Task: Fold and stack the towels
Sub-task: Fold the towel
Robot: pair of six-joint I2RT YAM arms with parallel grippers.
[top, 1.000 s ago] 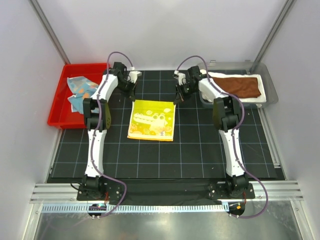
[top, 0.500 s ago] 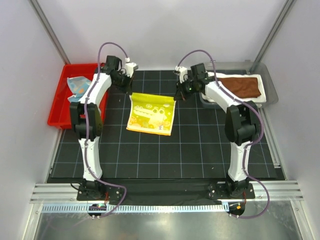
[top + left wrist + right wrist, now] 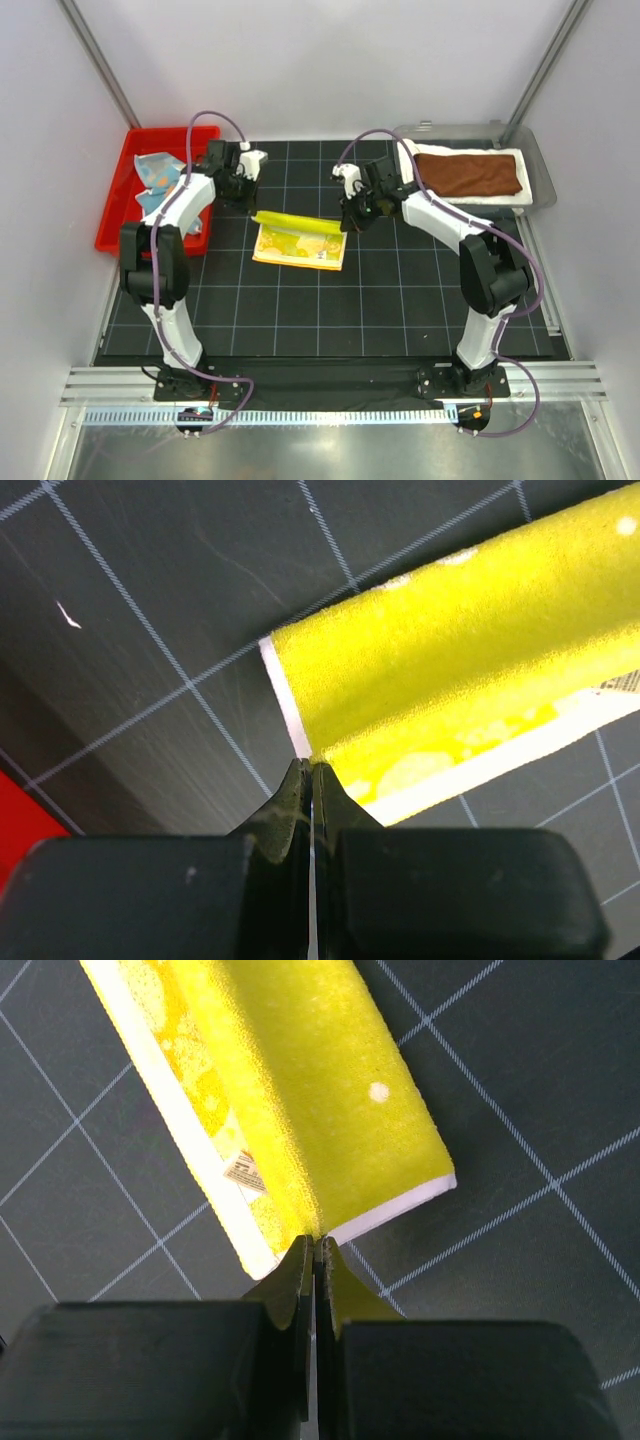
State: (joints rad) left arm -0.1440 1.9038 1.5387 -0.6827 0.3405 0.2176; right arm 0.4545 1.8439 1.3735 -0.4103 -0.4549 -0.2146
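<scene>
**Left pincer** (image 3: 310,780): jaws pressed tight on the white-hemmed corner of the yellow towel (image 3: 470,650). No gap shows between the tips.

**Right pincer** (image 3: 315,1250): clamped the same way on the other corner of that edge. The hem is caught just at the tips.

**Towel between the pincers:**
- The held edge is lifted and curled over, so the plain yellow back faces up.
- The printed face and a small label (image 3: 240,1170) show under the curl, beside the right pincer.
- The rest lies flat on the bench (image 3: 400,300), on the base side of both pincers.

**Why held so (my reading):** a pinch at each corner of one edge keeps that edge taut and straight. The fold can then land square instead of bunching in the middle. This looks like the first half-fold, partway over, with the held edge not yet at the near edge.

**Other towels:**
- The brown towel (image 3: 468,173) lies flat on the white towel (image 3: 505,200) in the grey tray (image 3: 540,190). This is out past the right pincer's outer side and well apart from it. It is probably the stack, laid there so the bench centre is kept for folding.
- The blue towel (image 3: 155,175) is crumpled in the red bin (image 3: 115,215), beyond the left pincer's outer side. It looks unfolded and waiting its turn.

**Progress guess:** two towels stacked, one in hand, one to go.

**Next move calls for:** both pincers carrying the edge on towards the bases at an even pace, lowering it onto the near hem, then letting go.

**Risks:**
- The grip is thin, on the hem only, so a corner could slip out.
- An uneven carry would skew the fold.
</scene>
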